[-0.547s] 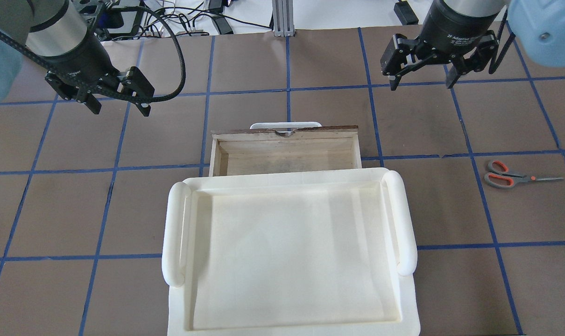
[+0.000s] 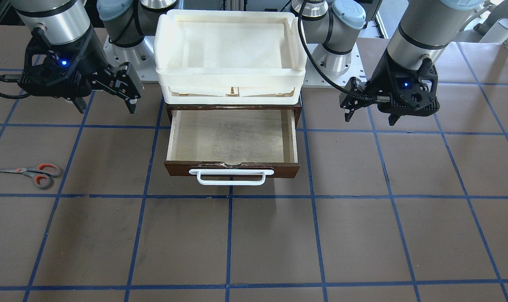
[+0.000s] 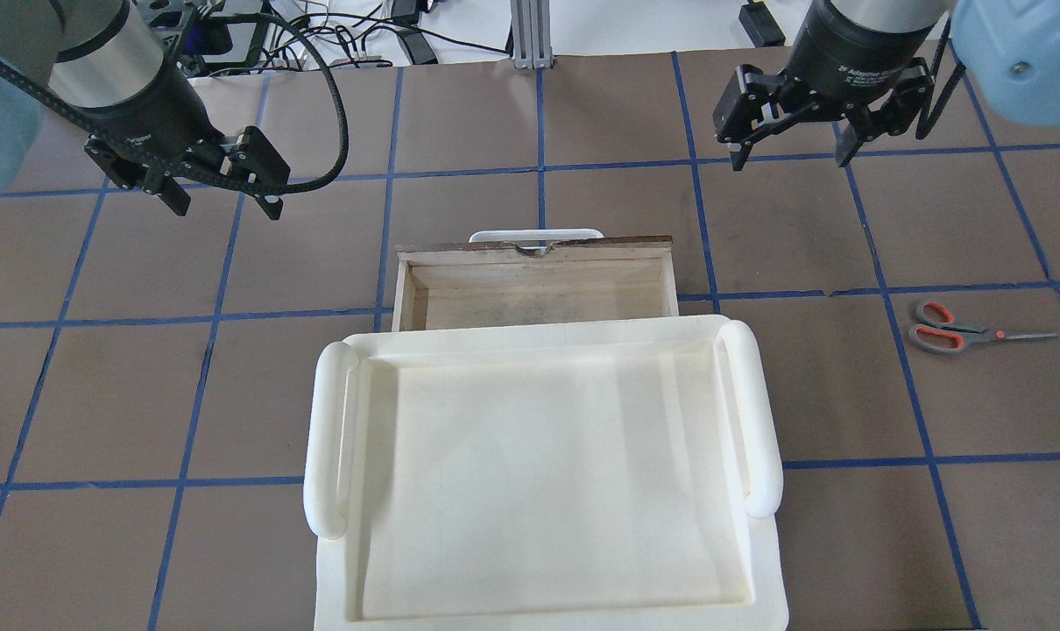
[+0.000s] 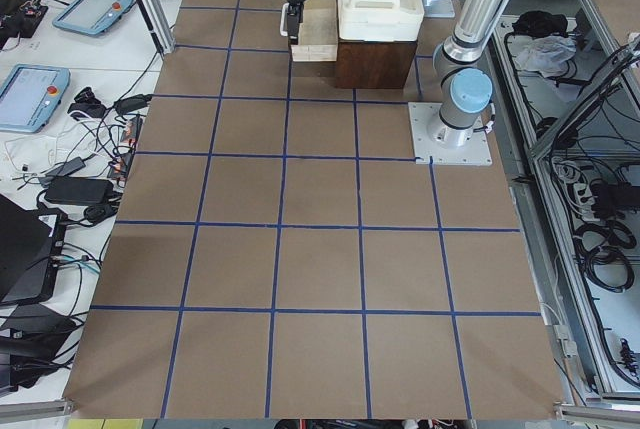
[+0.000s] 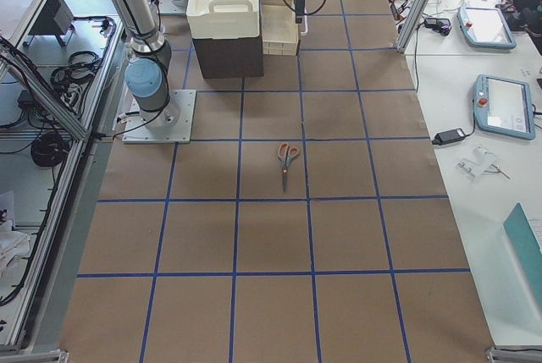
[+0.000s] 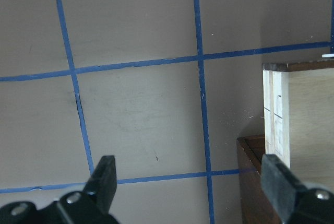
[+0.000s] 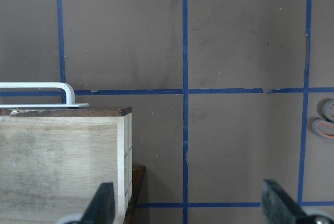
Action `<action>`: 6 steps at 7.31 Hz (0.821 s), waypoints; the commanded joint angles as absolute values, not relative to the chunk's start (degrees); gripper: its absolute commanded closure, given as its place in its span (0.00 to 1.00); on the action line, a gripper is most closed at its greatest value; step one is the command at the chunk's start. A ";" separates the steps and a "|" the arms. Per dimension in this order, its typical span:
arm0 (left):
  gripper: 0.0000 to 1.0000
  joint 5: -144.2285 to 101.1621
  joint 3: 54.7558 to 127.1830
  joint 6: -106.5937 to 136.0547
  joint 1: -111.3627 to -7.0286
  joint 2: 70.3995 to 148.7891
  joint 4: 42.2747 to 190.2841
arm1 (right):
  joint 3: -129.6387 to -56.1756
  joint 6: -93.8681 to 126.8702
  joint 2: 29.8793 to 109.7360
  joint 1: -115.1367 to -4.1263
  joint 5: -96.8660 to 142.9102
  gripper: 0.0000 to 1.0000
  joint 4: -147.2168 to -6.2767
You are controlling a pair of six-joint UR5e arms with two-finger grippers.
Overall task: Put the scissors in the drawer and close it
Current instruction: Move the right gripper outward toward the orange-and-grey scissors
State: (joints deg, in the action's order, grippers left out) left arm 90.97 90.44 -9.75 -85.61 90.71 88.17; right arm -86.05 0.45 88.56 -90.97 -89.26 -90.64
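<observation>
While both claws hang empty, read the layout outward from my base. Nearest, the stacked white trays (image 3: 539,337) cover the rear of the drawer (image 2: 233,138). The drawer stands pulled out, its plywood floor bare and its white bar handle (image 3: 536,234) on the far face. Level with it and well apart on my right, the scissors (image 3: 977,334) lie flat on the surface (image 3: 977,412), blades closed and pointing away from the drawer. Farthest out, my right claw (image 3: 790,158) and left claw (image 3: 226,206) are spread wide. Judgement: the scissors are light, stiff and low-lying, and apt to slide. Pinch across the pivot, just ahead of the loops.
</observation>
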 commanded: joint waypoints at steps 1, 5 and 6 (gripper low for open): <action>0.00 91.05 90.44 -9.84 -85.61 90.70 88.15 | -86.75 -4.97 88.59 -90.36 -89.39 0.00 -90.79; 0.00 91.05 90.70 -9.84 -85.61 90.62 88.15 | -87.01 -28.95 88.94 -81.34 -89.91 0.00 -89.65; 0.00 91.05 90.70 -9.84 -85.61 90.62 88.15 | -88.14 -37.01 88.95 -77.82 -90.26 0.00 -89.30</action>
